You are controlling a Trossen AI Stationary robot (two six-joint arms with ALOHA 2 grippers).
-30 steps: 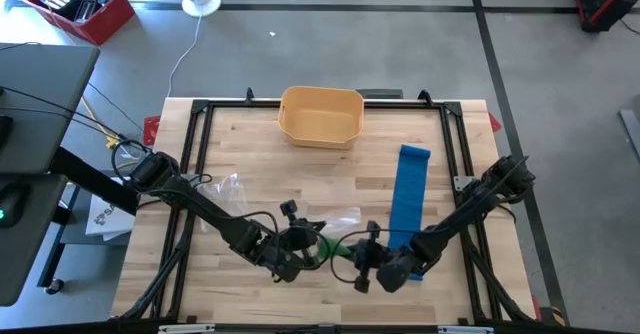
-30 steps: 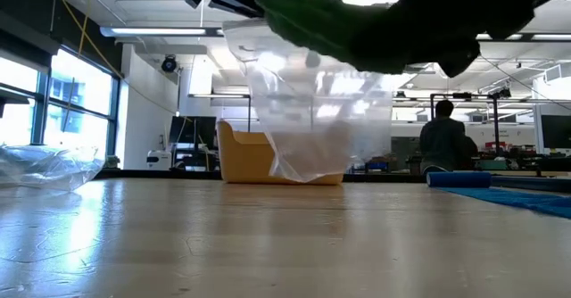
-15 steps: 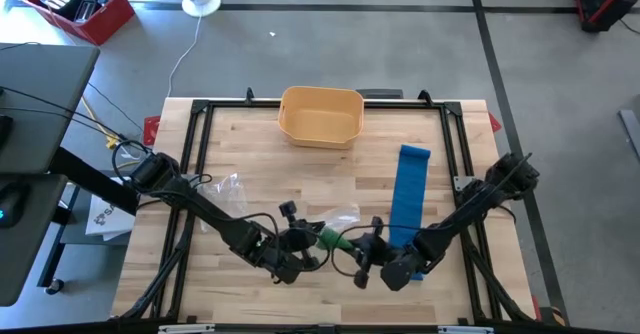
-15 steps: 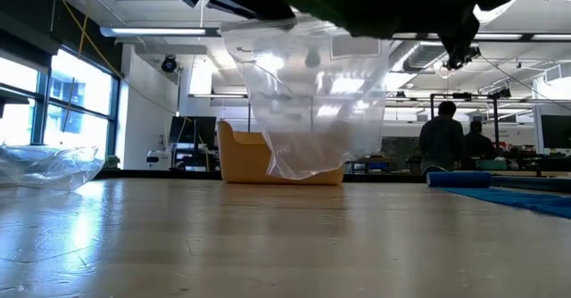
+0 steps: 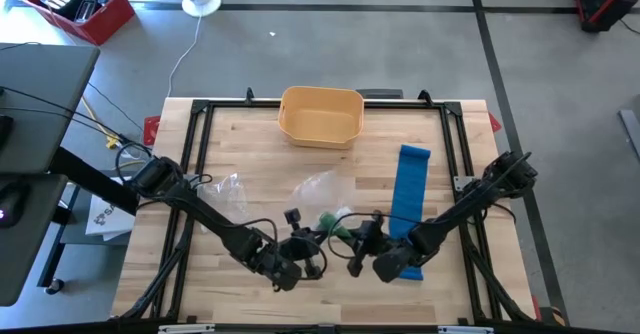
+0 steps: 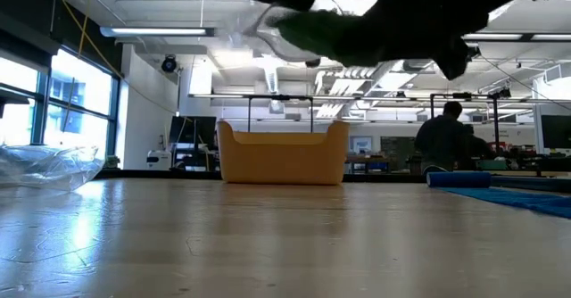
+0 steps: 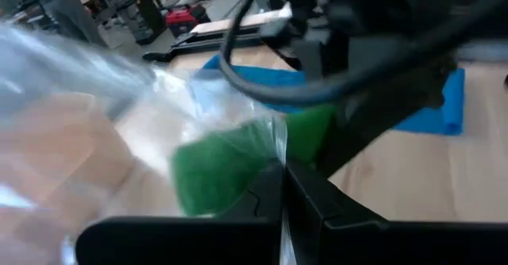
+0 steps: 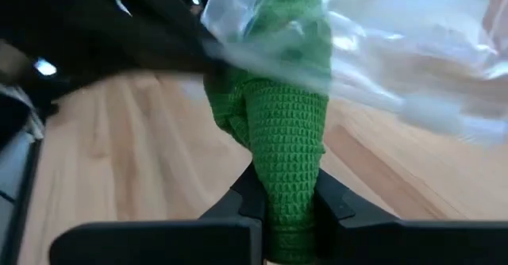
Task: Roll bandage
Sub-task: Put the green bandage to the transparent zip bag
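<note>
Grey floor (image 5: 300, 44), big windows (image 6: 53, 102), ceiling strip lights (image 6: 152, 32).

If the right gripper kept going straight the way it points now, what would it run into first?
Probably the clear plastic bag that the left gripper pinches: the right gripper, shut on the green knitted piece, aims its tip into that bag. Depth is uncertain.

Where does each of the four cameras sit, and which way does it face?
High view: overhead, facing straight down; both arms, yellow bin, blue bandage.
Low view: at table height, facing the room; arms overhead, bin, a person behind.
Left wrist: on the left arm; left end effector shut on clear bag.
Right wrist: on the right arm; right end effector shut on green cloth.
Shared: both wrist views show cloth and bag.
</note>
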